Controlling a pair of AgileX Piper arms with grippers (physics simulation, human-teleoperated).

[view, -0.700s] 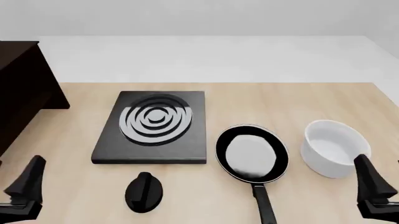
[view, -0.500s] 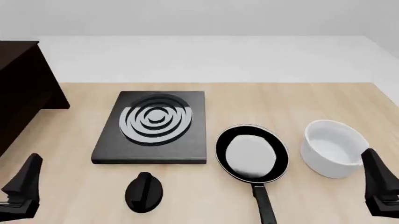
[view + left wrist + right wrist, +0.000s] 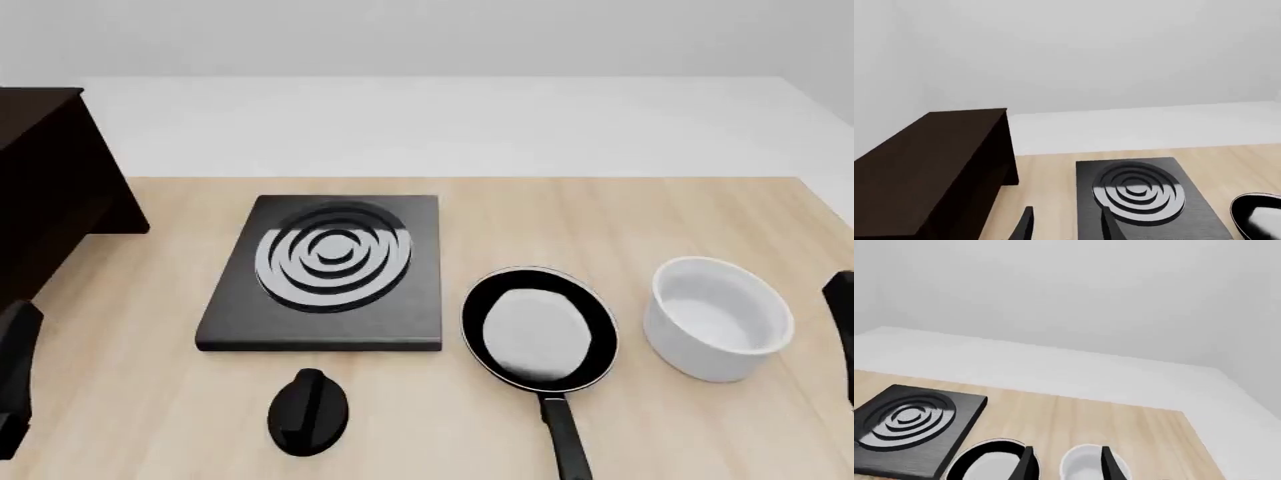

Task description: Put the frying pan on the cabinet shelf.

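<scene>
The frying pan [image 3: 539, 336] sits on the wooden table, right of the stove plate, with its long black handle [image 3: 566, 442] pointing toward me. It also shows in the right wrist view [image 3: 985, 463] and at the edge of the left wrist view [image 3: 1261, 219]. The dark cabinet [image 3: 40, 190] stands at the far left, and its flat top shows in the left wrist view [image 3: 929, 160]. My left gripper [image 3: 12, 380] is at the left edge, open and empty [image 3: 1066, 232]. My right gripper [image 3: 843, 335] is at the right edge, open and empty [image 3: 1069, 468].
A black square stove plate [image 3: 327, 270] with grey rings lies mid-table. A white bowl [image 3: 721, 318] stands right of the pan. A small black knob-like object [image 3: 308, 410] lies in front of the stove plate.
</scene>
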